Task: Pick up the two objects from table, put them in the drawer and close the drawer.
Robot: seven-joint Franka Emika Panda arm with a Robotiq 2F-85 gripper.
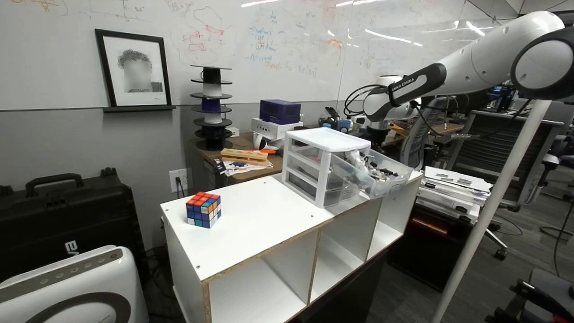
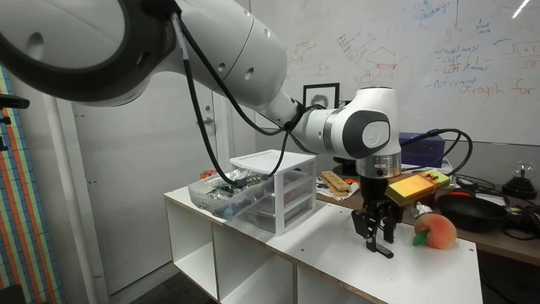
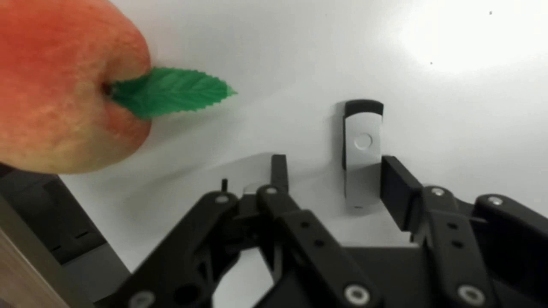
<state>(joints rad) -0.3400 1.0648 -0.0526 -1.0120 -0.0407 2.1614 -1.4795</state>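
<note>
USB flash drive (image 3: 363, 158): right of centre in the wrist view, lying flat on the white shelf unit (image 1: 255, 224), silver swivel cover, black end towards the top of the frame.
Robotiq gripper (image 3: 335, 184): lower half of the wrist view, fingers spread with the drive between them; a gap shows at the pad on picture left, while the pad on picture right is touching the drive or just beside it, I cannot tell which.
Rubik's cube (image 1: 204, 210): left of centre in an exterior view, sitting square on the shelf top, mostly red above.
Three-drawer unit (image 1: 329, 139): centre of an exterior view, white frame, standing on the same top.
Translucent drawer (image 1: 391, 183): right of centre in an exterior view, slid open from its frame, heaped with small parts (image 1: 380, 172).
Peach (image 3: 70, 85): upper left of the wrist view, green leaf (image 3: 173, 92) pointing right, apart from the fingers.
Franka arm (image 2: 253, 59): across an exterior view from the upper left to right of centre, with the gripper below its wrist.
</note>
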